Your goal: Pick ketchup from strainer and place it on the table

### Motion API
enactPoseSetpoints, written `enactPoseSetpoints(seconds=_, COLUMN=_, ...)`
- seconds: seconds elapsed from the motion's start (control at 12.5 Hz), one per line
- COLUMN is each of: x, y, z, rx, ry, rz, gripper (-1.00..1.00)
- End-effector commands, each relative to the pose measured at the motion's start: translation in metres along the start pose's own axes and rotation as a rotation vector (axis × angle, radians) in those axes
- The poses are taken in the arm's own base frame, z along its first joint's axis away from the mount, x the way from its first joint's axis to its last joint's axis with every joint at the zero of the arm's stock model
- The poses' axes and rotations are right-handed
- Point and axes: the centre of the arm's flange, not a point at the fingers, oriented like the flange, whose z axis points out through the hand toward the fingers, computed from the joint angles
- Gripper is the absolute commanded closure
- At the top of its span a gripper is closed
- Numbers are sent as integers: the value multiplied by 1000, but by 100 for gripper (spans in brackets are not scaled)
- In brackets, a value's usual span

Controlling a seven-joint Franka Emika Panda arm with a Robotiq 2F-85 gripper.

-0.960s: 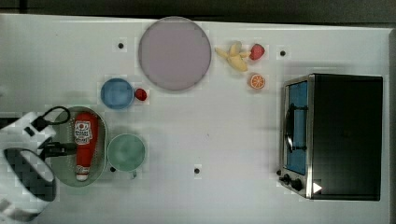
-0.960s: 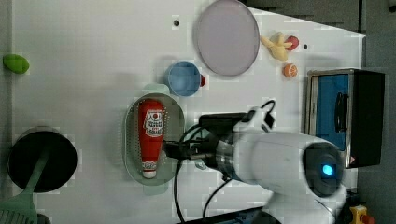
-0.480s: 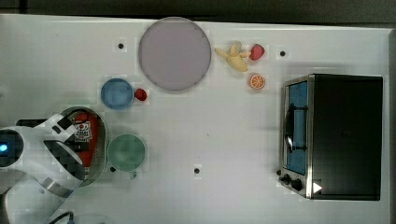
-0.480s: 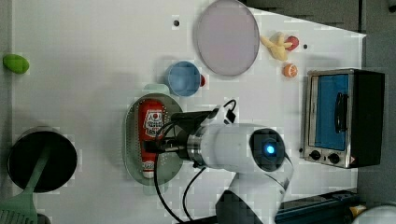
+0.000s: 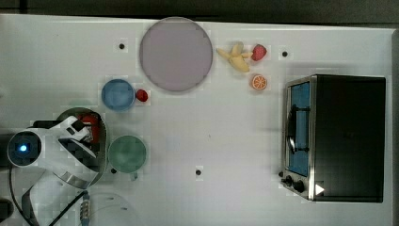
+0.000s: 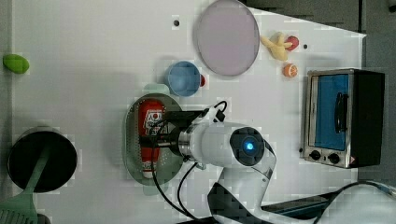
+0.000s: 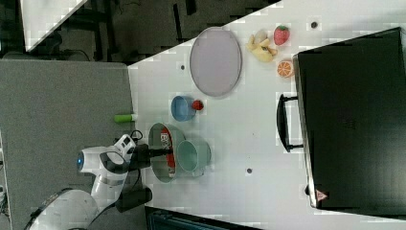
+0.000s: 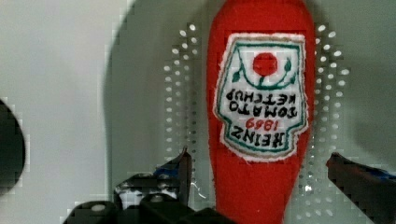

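Straddling the red plush ketchup bottle (image 8: 257, 121) in the pale green perforated oval strainer (image 6: 133, 149), lower left of the left view, your gripper (image 8: 261, 177) stands spread, grasping nothing. Risk: fingertips (image 8: 184, 165) catch the strainer holes, or the soft body slips and drags the strainer.

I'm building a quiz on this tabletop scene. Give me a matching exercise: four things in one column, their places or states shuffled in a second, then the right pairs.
Things:
1. ketchup
2. small strawberry
3. orange slice
4. tool

Places or states:
A. beside the blue bowl
B. open, one finger on each side of the bottle
C. lying in the strainer
D. on the table between the banana and the toaster oven

Pairs: 1-C, 2-A, 3-D, 4-B
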Motion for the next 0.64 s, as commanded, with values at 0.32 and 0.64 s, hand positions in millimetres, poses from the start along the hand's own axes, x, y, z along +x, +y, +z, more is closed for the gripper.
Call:
enactPoseSetpoints(seconds=0.32, x=3, y=-4, z=20, rx=19, ry=32, rz=51, gripper=-68)
enactPoseSetpoints(seconds=0.64, x=4, y=-6, z=13, rx=14, ry=46, rz=44, gripper=-13)
